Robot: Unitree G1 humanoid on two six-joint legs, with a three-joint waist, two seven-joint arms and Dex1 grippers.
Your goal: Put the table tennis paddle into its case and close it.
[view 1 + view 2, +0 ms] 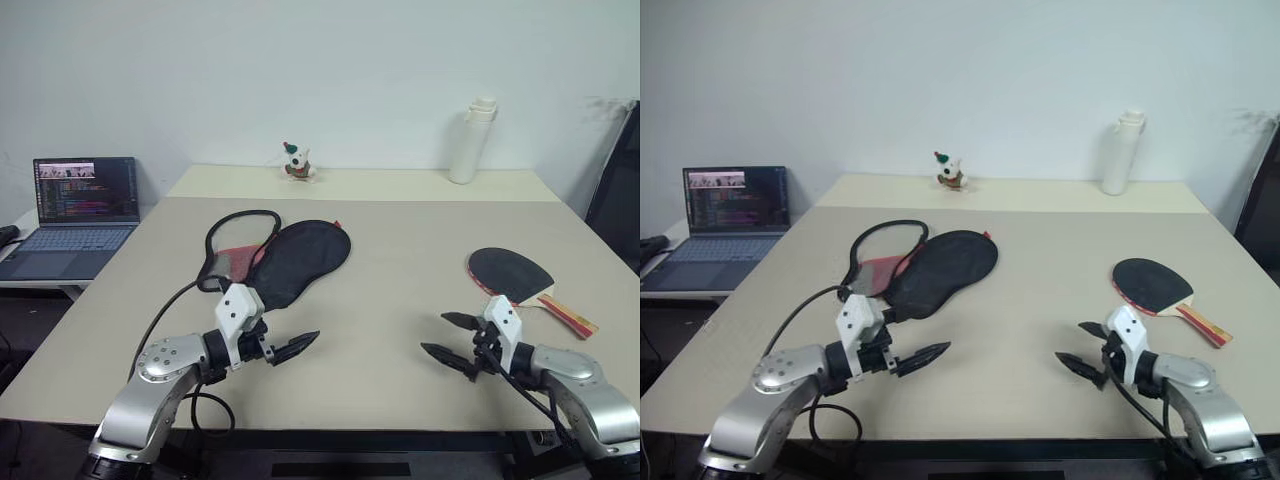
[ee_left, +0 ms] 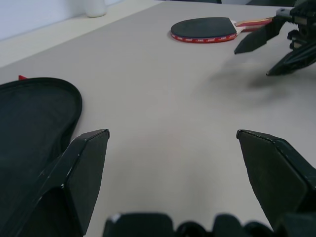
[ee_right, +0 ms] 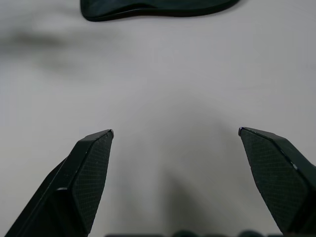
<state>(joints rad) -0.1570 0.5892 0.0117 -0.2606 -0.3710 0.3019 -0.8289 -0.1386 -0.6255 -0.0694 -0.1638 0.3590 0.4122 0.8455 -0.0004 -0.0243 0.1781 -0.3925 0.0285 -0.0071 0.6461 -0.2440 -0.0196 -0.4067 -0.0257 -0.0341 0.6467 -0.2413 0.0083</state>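
One case (image 1: 300,258) lies flat on the bench (image 1: 400,240), on its left half, black fabric with a red end and its dark-rimmed, see-through flap open beside it; nothing can be seen inside it. One table tennis paddle (image 1: 512,275) lies on the right half, black face up, handle pointing to the bench's right edge, well apart from the case. Two end effectors hover over the near edge. The left end effector (image 1: 300,346) is spread wide and empty, just in front of the case. The right end effector (image 1: 448,338) is likewise wide open and empty, near the paddle's near side without touching it. One white bottle (image 1: 473,140) stands upright at the far right.
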